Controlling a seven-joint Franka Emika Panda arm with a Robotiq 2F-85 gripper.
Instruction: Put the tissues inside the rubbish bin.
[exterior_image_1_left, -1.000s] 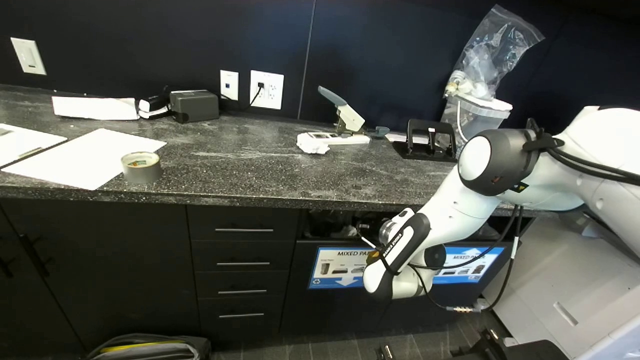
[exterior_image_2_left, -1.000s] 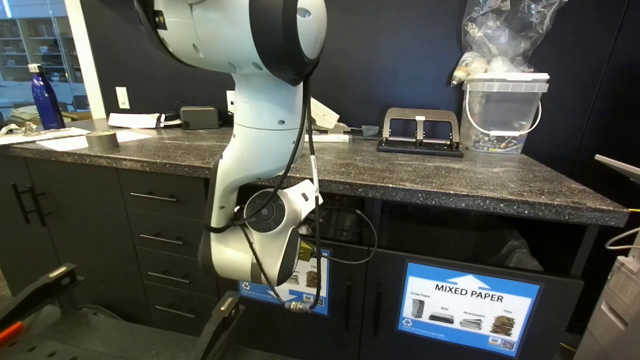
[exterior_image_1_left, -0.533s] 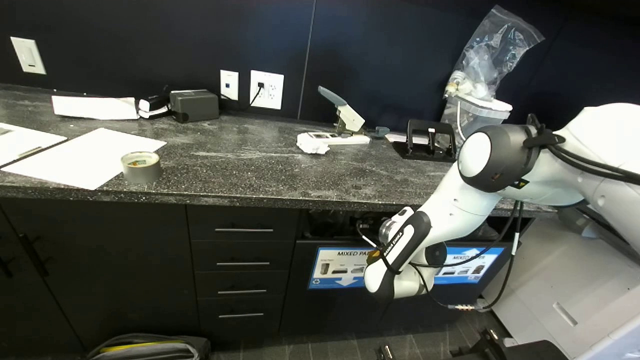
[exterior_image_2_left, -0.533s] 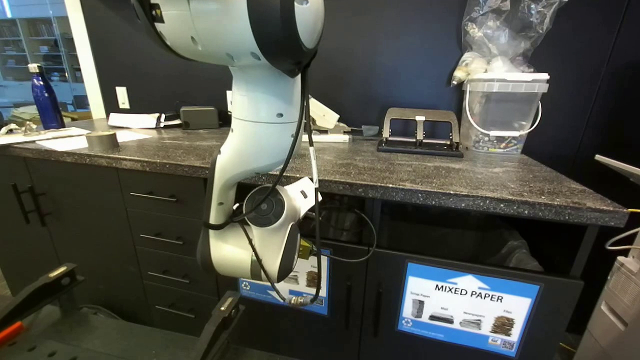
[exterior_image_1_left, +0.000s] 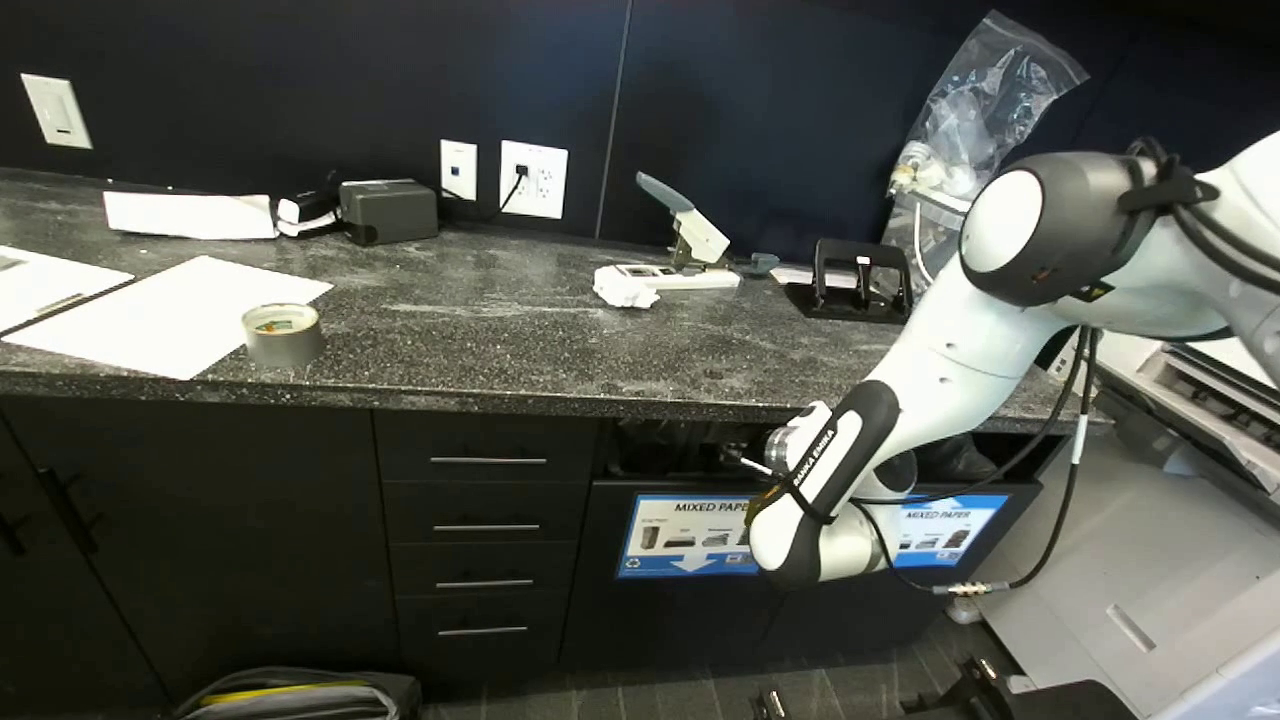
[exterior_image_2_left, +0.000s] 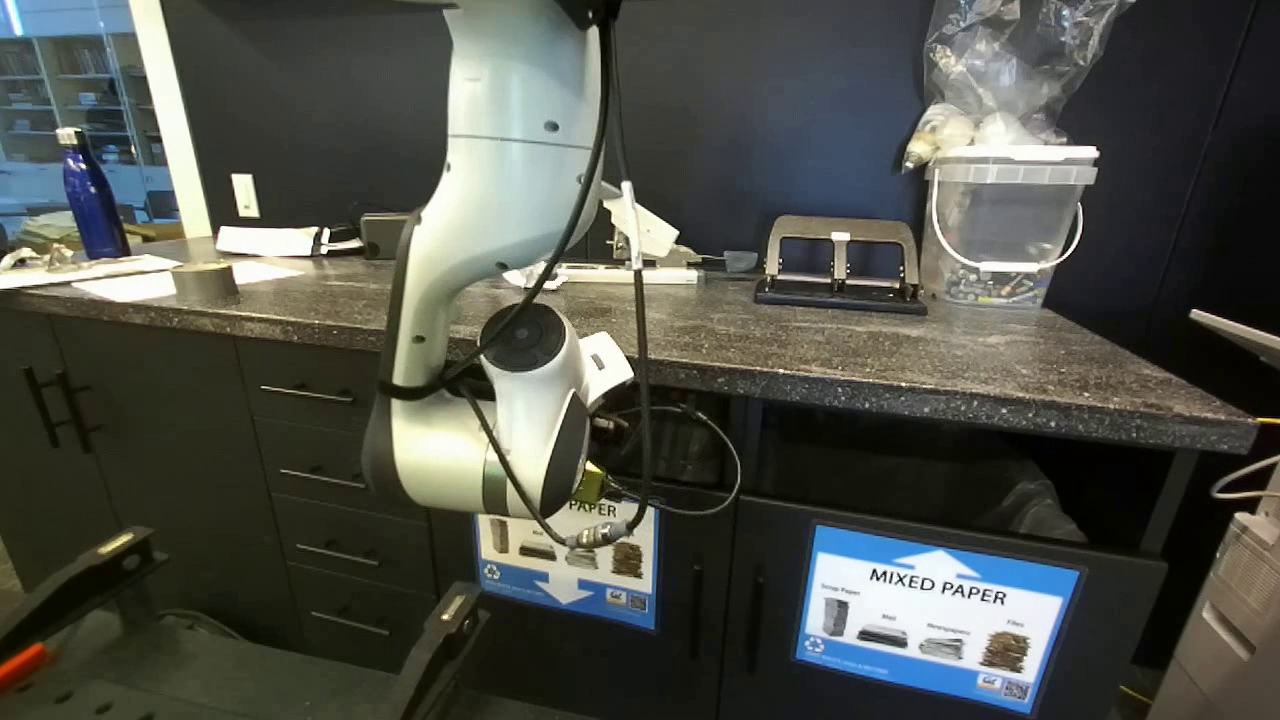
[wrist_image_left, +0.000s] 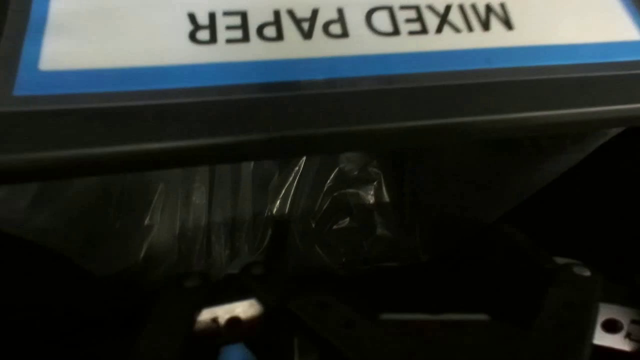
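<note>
Fetching the crumpled white paper tissue (exterior_image_1_left: 625, 288) from the dark speckled counter (exterior_image_1_left: 480, 345) likely means rising, as it lies above the wide-apart jaws at the black rubbish bin (exterior_image_1_left: 670, 605).

Up goes arm (exterior_image_2_left: 510, 190)! Elbow (exterior_image_1_left: 1000, 225) higher above jaws of gripper (wrist_image_left: 415, 300), wrist (exterior_image_2_left: 545, 400) lifted too. In exterior view, sign (exterior_image_2_left: 570, 578) below jaws more uncovered, PAPER newly readable; above jaws, crumpled tissue (exterior_image_2_left: 524, 277) peeks past arm. Well apart from jaws, upper part of pale machine (exterior_image_1_left: 1200, 385) appears.
</note>
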